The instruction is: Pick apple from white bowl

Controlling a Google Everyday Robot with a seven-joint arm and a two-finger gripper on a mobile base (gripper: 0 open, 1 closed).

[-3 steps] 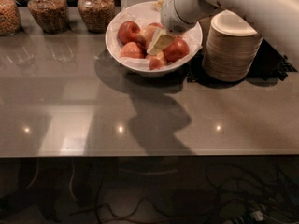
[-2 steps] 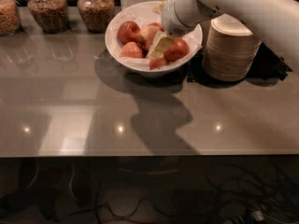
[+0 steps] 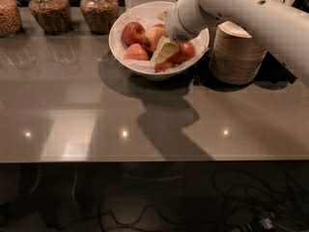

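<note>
The gripper [image 3: 165, 51] is down inside the white bowl [image 3: 116, 33], pressed in among the apples [image 3: 133, 33] near the bowl's middle. Whether it is grasping one or is released cannot be told. The arm [image 3: 241, 13] reaches in from the upper right and slopes down over the rim, probably so it clears the stack of paper bowls [image 3: 236, 57] standing just beside the white bowl. The apples are heaped together and touching, so taking one likely means wedging between neighbours. That would explain the gripper's tilt towards the middle of the pile. The white bowl sits towards the back of the counter [image 3: 72, 105], with the jars [image 3: 99, 8] lined up to its left.
</note>
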